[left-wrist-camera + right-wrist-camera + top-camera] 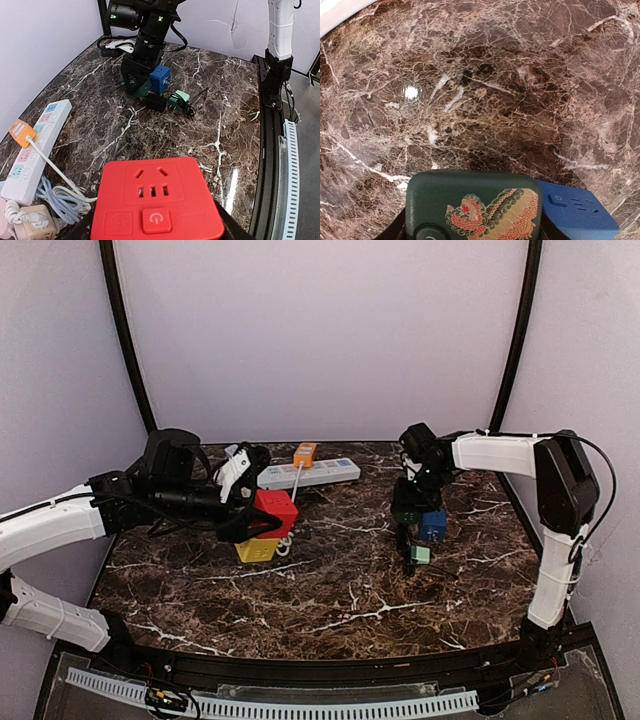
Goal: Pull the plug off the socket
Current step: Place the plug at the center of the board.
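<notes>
Dark marble counter (340, 590) carries everything. Left arm (60, 525) reaches in from the left edge, right arm (555, 500) bends in from the right. White power strip (312, 475) lies along the back of the counter with an orange plug (305, 453) seated in it, its white cord trailing toward a loose cable bundle (60, 197). Left tool (258, 518) is clamped on a red socket cube (157, 205), socket face and power button toward the wrist camera. A yellow cube (258, 549) sits right under the red one in the top view; can't tell if they're joined. Right tool (408, 508) is open around a dark green cube (472, 207) with a dragon print, near counter centre-right. A blue socket cube (575, 212) sits tight against the green cube's side. A black plug (156, 103) and a small mint-green plug (177, 100) lie on the counter just beside the right tool, with a thin black wire at the mint one.
</notes>
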### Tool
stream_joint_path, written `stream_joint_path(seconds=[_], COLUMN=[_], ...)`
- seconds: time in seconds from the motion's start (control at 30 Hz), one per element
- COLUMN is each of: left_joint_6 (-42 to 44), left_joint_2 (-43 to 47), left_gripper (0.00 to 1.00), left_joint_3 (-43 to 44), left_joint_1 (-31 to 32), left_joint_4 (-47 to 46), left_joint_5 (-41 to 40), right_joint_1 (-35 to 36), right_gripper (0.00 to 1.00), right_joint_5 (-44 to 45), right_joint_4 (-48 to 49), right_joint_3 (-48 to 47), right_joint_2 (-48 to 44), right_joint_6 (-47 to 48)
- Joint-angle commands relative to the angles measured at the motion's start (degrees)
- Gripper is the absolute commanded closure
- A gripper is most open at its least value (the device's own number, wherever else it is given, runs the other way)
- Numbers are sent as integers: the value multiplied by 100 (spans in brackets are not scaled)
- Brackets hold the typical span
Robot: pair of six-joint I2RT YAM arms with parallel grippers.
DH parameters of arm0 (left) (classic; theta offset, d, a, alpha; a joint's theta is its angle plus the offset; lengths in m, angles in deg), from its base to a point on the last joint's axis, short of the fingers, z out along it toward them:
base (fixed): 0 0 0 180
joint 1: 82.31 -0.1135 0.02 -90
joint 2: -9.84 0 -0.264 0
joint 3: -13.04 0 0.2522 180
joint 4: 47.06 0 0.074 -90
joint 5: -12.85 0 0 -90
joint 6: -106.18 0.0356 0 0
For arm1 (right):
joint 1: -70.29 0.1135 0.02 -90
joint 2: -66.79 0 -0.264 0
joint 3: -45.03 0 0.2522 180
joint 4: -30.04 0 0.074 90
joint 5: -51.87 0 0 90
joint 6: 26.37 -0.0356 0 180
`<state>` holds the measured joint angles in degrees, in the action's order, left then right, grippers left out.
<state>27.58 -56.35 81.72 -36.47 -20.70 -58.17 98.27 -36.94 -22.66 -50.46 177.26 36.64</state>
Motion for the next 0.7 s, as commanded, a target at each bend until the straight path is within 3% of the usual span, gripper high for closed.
stream_joint_path(seconds=[0.0,0.23,0.47,0.67], left_joint_6=[66,73,83,38], left_joint_2=[107,109,128,125], left_gripper=[99,99,99,99], left_joint_3=[-9,-7,-8,-53], left_joint_1=[38,54,78,81], left_joint_4=[-119,-111,-113,-298], left_joint_5=[17,17,17,210], right_joint_1=[-36,-34,-35,28], right_gripper=[43,25,20,17], right_joint_5=[19,30,-97,-734], right_joint_4=[18,9,-1,101], right_joint_3=[-115,-126,-149,25], right_joint_2=[-79,-181,-603,-1517], right_joint_6=[62,114,132,23])
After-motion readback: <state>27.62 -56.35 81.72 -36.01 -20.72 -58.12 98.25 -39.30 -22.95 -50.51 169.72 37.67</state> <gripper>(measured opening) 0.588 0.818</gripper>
